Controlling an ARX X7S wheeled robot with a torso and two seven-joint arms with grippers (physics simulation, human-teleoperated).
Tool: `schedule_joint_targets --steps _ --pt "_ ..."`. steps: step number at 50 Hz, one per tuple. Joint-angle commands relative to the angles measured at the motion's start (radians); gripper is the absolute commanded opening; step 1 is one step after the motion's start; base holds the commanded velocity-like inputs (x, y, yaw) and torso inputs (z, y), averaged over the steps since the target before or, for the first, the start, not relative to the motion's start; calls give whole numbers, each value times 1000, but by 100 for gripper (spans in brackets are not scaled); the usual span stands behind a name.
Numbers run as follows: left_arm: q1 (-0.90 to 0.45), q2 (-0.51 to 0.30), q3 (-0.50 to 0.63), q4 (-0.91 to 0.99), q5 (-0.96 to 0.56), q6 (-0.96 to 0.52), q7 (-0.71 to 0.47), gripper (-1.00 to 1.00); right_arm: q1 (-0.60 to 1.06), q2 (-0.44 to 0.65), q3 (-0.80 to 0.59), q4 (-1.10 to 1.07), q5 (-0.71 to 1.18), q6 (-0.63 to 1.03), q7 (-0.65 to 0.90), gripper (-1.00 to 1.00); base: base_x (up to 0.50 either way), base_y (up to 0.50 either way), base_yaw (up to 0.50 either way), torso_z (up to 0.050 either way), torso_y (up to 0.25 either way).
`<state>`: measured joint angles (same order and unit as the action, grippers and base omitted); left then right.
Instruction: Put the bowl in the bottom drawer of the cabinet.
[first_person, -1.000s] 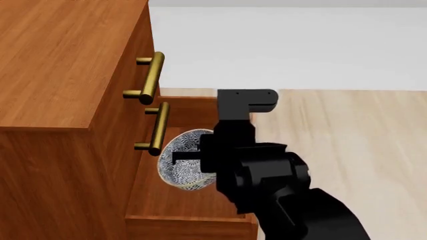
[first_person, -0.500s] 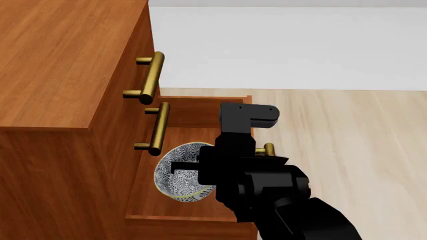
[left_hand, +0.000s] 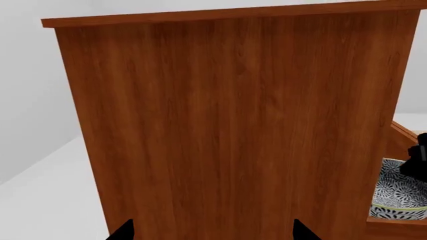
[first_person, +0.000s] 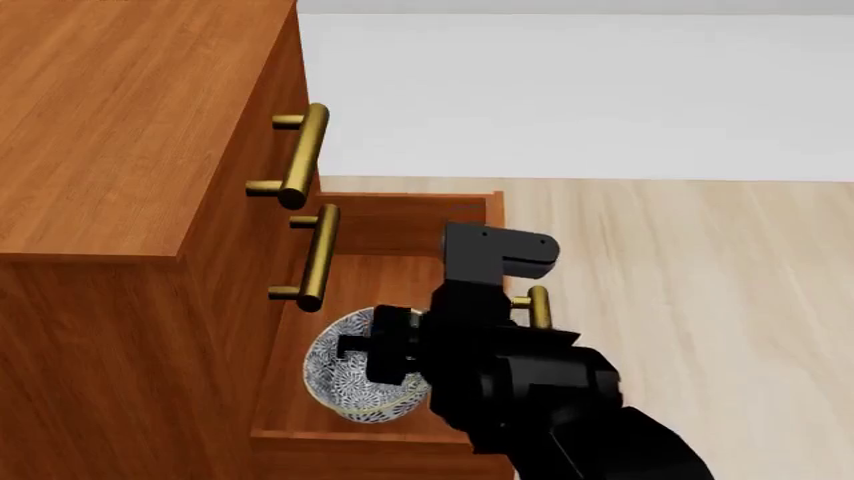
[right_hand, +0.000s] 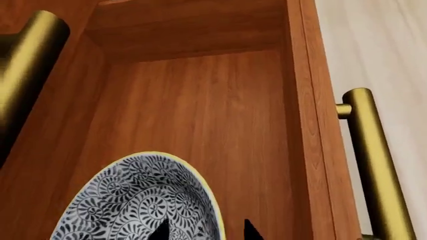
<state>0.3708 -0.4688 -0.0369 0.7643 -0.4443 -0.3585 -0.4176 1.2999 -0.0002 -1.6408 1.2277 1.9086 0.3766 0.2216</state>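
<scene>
pale wood floor, right gripper gripping bowl over bottom drawer

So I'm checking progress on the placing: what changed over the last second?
The right tool, gripping the bowl by its rim, came down and carried it lower into the open bottom drawer, nearer its near end. More of the drawer handle now shows. The cabinet and the two upper drawers stayed put.

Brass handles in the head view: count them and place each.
3. Top handle and middle handle on the shut upper drawers; bottom drawer's handle peeks past the right arm, mostly hidden.
</scene>
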Motion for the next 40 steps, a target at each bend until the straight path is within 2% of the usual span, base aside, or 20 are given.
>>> schedule_joint_targets --steps 1,18,27,40 --pt "3 -2 -1 0 -1 3 -3 100 -5 0 2 7 2 7 -1 100 11 0 0 0 0" --pt "4 -5 3 -1 0 7 -6 100 9 0 -1 13 -6 -9 31 100 2 -1 -1 0 0" --pt "5 -7 3 -2 -2 9 -8 100 49 0 1 6 -88 -35 56 100 1 -1 -1 0 0" --pt "10 -9 3 2 -4 13 -11 100 113 0 16 55 -109 -34 30 100 0 0 0 0 0"
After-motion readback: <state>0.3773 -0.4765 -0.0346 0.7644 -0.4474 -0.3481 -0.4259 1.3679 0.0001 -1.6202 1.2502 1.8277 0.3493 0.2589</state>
